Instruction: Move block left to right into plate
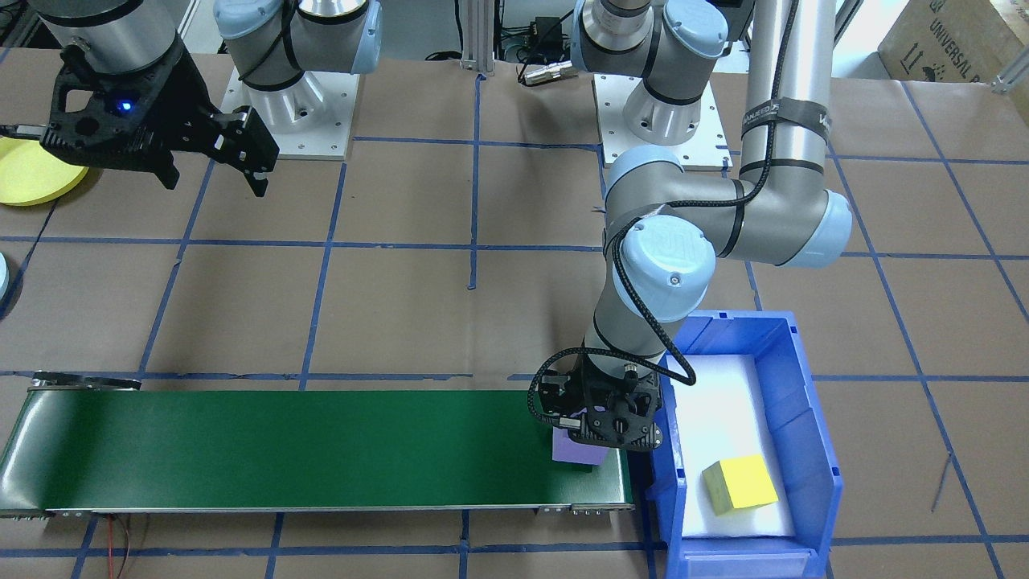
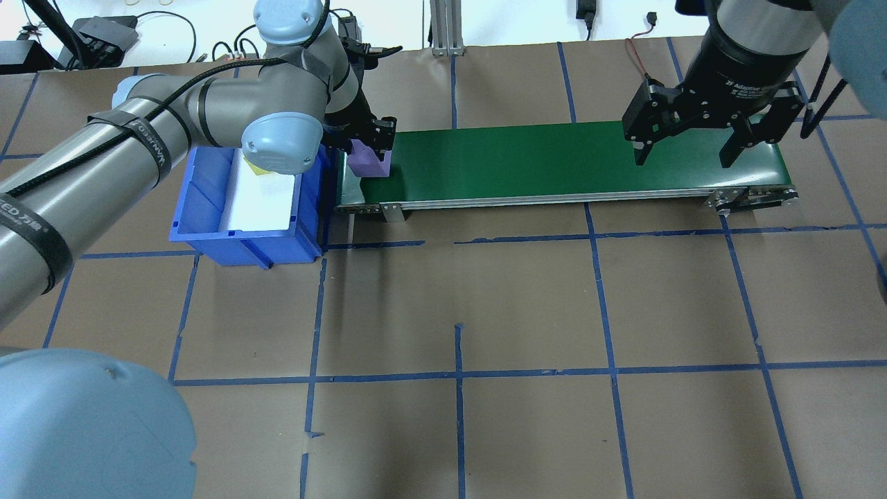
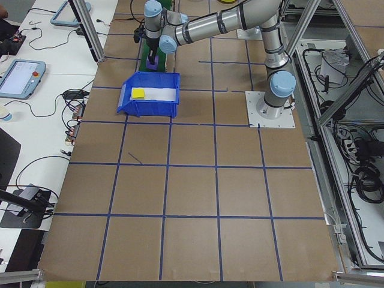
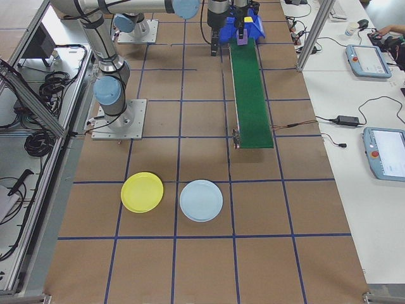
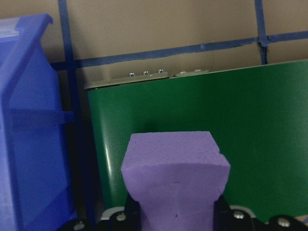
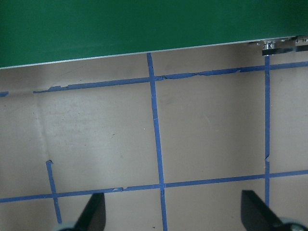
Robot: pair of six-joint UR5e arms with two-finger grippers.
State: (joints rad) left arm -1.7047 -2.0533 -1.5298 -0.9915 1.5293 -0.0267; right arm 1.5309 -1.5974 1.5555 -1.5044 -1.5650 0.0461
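Note:
A purple foam block is between the fingers of my left gripper, which is opening to release it. It is low at the end of the green conveyor belt nearest the blue bin; I cannot tell if it touches the belt. The overhead view shows the same block under the left gripper. My right gripper hovers open and empty over bare table beside the belt. The yellow plate lies on the table beyond the belt's other end, partly cut off in the front-facing view.
The blue bin holds a white pad and a yellow block. A light blue plate lies beside the yellow one. Brown paper with blue tape lines covers the table. The right wrist view shows bare table below the belt edge.

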